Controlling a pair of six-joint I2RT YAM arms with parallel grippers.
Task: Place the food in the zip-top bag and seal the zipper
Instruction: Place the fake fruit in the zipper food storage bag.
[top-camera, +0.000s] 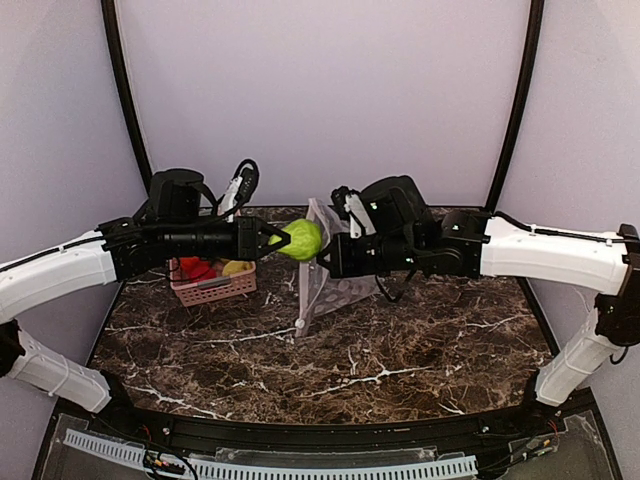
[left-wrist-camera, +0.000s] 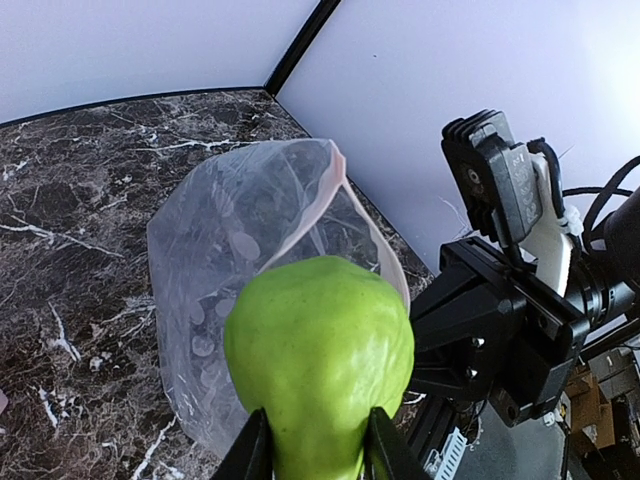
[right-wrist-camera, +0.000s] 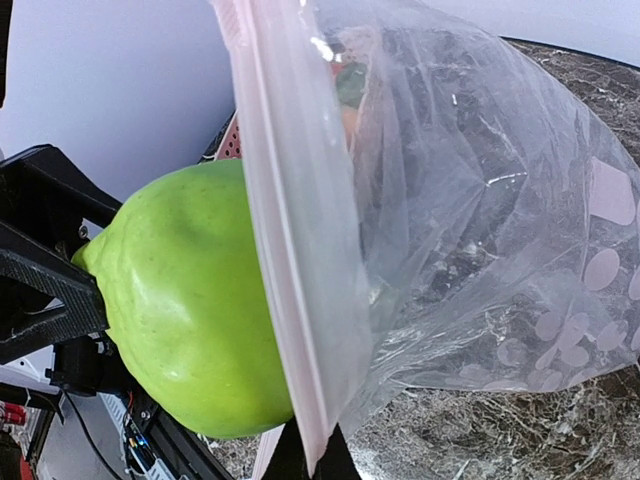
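Gripping the green fruit (left-wrist-camera: 320, 340) in the left end effector (top-camera: 275, 240) at the mouth of the bag (left-wrist-camera: 230, 230), itself pinched by its zipper (right-wrist-camera: 290, 250) in the closed right end effector (top-camera: 322, 258), risks snagging the rim and yanking it loose.

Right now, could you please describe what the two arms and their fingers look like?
Both the left arm and the right arm have smooth white shells on the long links, with black joints and black wrist housings. Black cables loop near each wrist. The fingers are slim, black and angular.
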